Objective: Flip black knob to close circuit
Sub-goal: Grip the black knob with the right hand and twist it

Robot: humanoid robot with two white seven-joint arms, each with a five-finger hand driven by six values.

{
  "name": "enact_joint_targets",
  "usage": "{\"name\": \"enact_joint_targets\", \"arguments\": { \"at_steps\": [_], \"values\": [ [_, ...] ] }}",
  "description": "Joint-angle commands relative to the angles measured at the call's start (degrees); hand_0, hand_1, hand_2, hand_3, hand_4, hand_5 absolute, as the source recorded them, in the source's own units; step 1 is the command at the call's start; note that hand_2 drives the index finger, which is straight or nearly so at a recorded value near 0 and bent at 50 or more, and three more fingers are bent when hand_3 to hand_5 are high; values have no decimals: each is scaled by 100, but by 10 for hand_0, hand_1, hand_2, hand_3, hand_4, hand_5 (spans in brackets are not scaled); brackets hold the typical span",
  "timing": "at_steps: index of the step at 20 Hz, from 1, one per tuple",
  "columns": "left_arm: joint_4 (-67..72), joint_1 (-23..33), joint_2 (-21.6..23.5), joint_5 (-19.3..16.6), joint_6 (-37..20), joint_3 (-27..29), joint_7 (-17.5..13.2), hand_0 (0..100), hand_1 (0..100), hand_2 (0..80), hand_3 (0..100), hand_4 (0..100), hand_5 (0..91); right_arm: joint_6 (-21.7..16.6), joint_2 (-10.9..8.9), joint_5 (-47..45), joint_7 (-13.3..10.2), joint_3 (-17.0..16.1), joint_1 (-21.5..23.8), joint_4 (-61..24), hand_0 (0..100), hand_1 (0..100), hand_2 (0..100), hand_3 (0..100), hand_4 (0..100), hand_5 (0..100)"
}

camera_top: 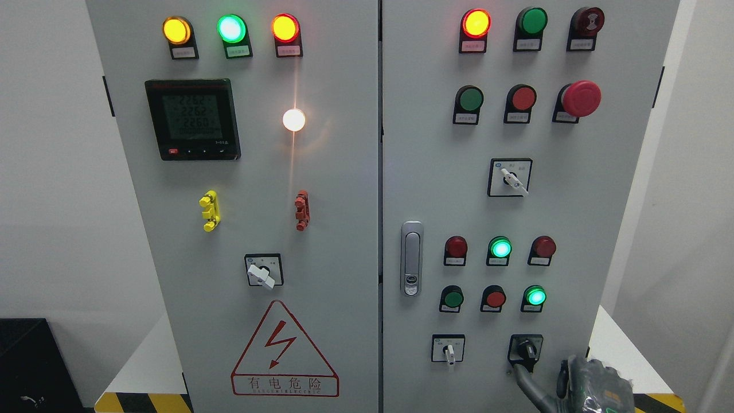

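Observation:
The black knob (526, 348) sits on a black plate at the bottom right of the grey cabinet's right door (602, 229), its handle pointing down. My right hand (542, 371), in a dark glove, comes up from the bottom edge just below and to the right of the knob. One finger (523, 376) reaches up to the knob's lower left edge, and another stands apart to the right. The fingers are spread and hold nothing. My left hand is out of view.
A white selector switch (449, 351) is left of the knob. Above it are rows of red and green lamps (500, 248) and a door latch (411, 258). The left door holds a meter (192, 119), another selector (262, 273) and a warning triangle (284, 350).

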Motion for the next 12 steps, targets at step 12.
{"name": "enact_joint_targets", "arguments": {
  "at_steps": [12],
  "values": [
    [-132,123,-3,0,-2,0,-1,120,556,0,0,0,0,-29,-46,0,-2,-218,-39,9,0,62,871,1000,911,954]
  ]
}}
